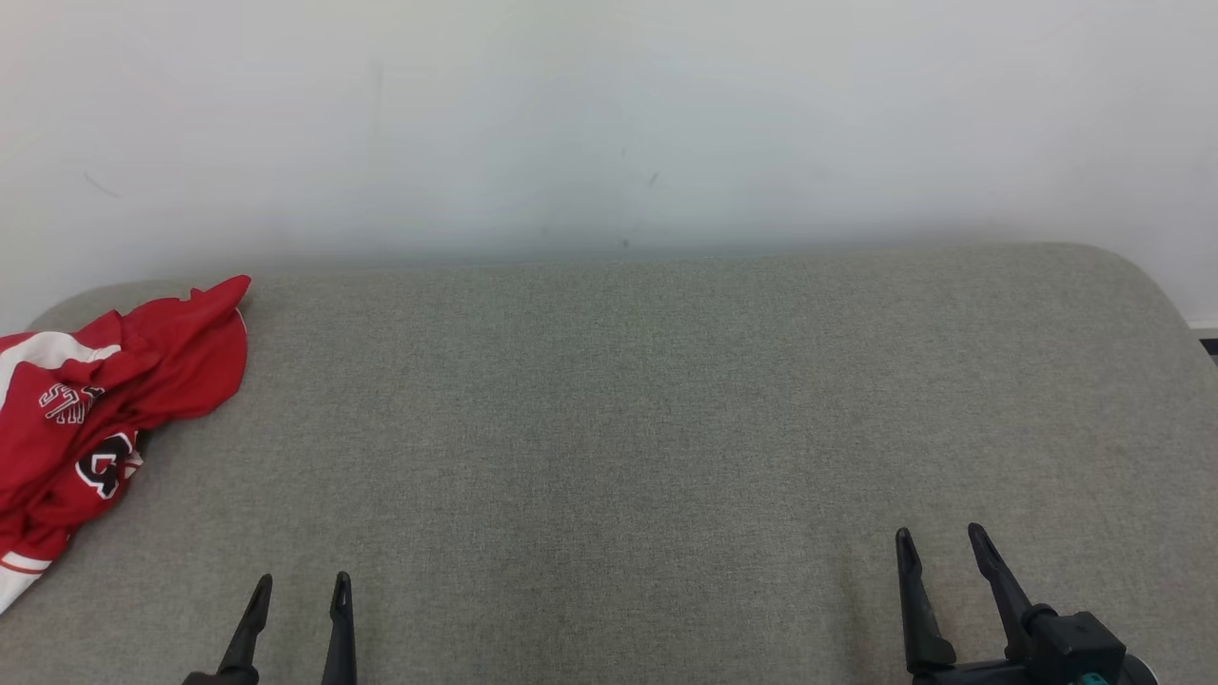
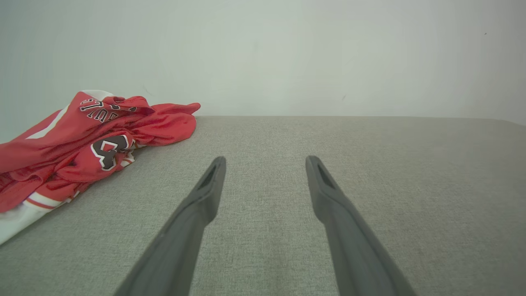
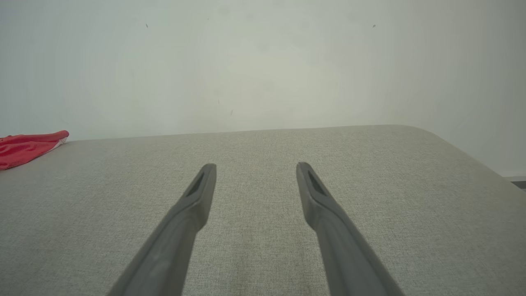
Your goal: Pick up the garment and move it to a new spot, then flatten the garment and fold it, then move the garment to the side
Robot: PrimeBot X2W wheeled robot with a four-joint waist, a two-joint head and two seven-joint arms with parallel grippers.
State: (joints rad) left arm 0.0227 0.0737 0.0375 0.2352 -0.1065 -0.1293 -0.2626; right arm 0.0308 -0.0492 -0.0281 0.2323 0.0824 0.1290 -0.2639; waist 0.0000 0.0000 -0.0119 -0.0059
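Note:
The garment [image 1: 105, 400] is a red jersey with white stripes and dark lettering, lying crumpled at the far left of the grey padded surface [image 1: 618, 400]. In the left wrist view the garment [image 2: 86, 139] lies ahead and to the left of my fingers. Its red edge [image 3: 28, 146] shows at the far left of the right wrist view. My left gripper [image 1: 303, 580] stands open at the lower left, apart from the garment, with nothing between its fingers. My right gripper [image 1: 939, 535] stands open at the lower right, far from the garment. Both pairs of jaws are spread wide over bare fabric.
A plain pale wall [image 1: 609, 124] rises behind the padded surface. The surface has rounded far corners, and its right edge [image 1: 1175, 304] drops off near a dark strip of floor.

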